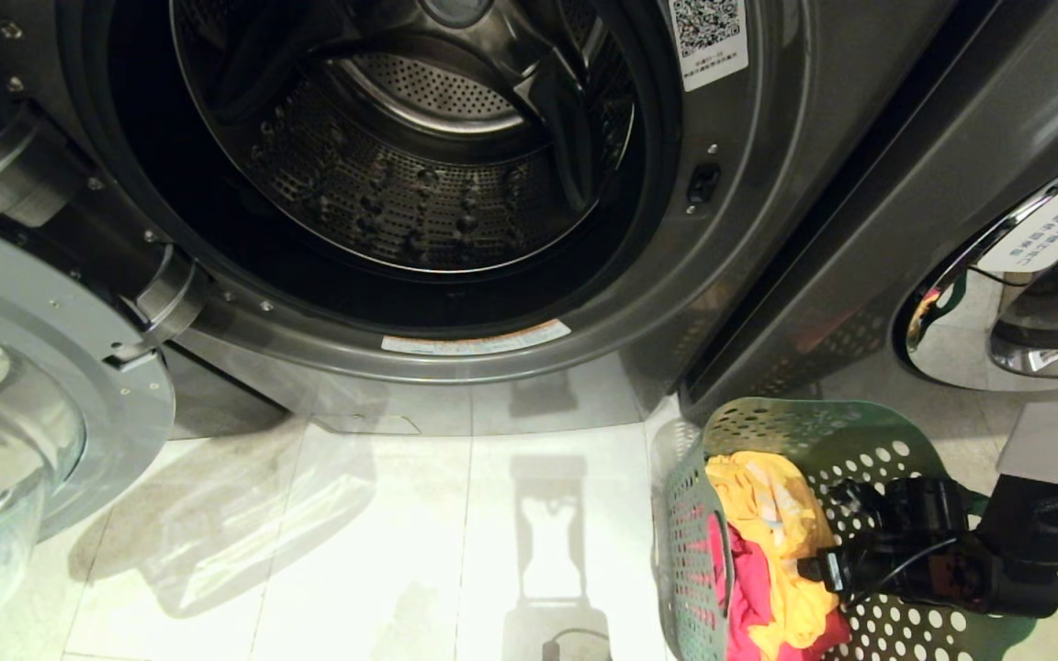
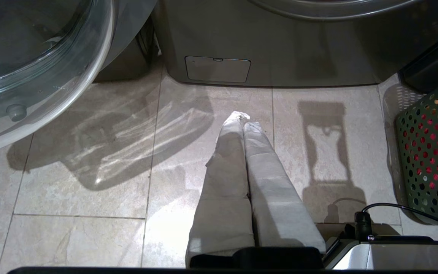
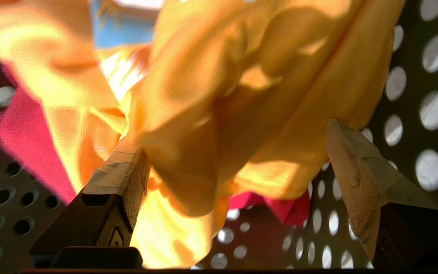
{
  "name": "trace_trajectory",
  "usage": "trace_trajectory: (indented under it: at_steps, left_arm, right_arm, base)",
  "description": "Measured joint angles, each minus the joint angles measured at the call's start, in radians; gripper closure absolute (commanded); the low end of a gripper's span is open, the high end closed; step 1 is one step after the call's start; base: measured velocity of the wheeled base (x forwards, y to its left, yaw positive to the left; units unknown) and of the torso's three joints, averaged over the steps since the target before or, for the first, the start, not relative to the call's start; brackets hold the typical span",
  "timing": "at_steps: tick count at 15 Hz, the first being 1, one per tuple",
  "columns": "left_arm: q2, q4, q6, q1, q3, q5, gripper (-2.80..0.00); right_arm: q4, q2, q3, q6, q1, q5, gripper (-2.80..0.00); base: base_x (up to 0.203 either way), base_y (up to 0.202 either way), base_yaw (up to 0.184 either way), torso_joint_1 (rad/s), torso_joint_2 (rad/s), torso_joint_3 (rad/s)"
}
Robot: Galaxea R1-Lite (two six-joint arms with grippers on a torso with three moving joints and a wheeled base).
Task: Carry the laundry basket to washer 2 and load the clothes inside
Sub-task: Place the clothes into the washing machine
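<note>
The basket (image 1: pixel 772 431) stood on the floor (image 1: pixel 354 551) just beside the washer (image 1: pixel 749 229), off the lower right corner of its front, leaning up against the neighbouring machine (image 1: pixel 979 184). The washer's door (image 1: pixel 42 386) hung wide open to the left of the drum (image 1: pixel 419 165), and the drum showed only its bare perforated steel with nothing lying in it.

Inside the basket lay the clothes: a yellow garment (image 1: pixel 772 514) on top, bunched against the wall nearest the washer, and a pink-red garment (image 1: pixel 745 588) under and beside it. Red also showed through the basket's holes from outside.

My right end effector (image 3: pixel 238 152) reached down inside the basket from the side away from the washer, its fingers (image 3: pixel 122 167) standing wide apart with folds of the yellow garment hanging between them, not clamped on anything. My left end effector (image 2: pixel 243 118) hung over the floor in front of the washer's base, well apart from the basket, its fingers pressed together and holding nothing.
</note>
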Motion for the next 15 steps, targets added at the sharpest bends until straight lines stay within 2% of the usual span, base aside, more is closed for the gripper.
trace_trajectory:
  at_steps: [5,15]
  left_arm:
    - [0.0,0.0,0.0,0.0,0.0,0.0,0.0]
    - [0.0,0.0,0.0,0.0,0.0,0.0,0.0]
  right_arm:
    - [0.0,0.072,-0.058,0.002,0.016,0.011,-2.8]
    - [0.018,0.079,-0.048,0.053,0.035,0.185,-2.8]
  base:
    - [0.0,0.0,0.0,0.0,0.0,0.0]
    - [0.0,0.0,0.0,0.0,0.0,0.0]
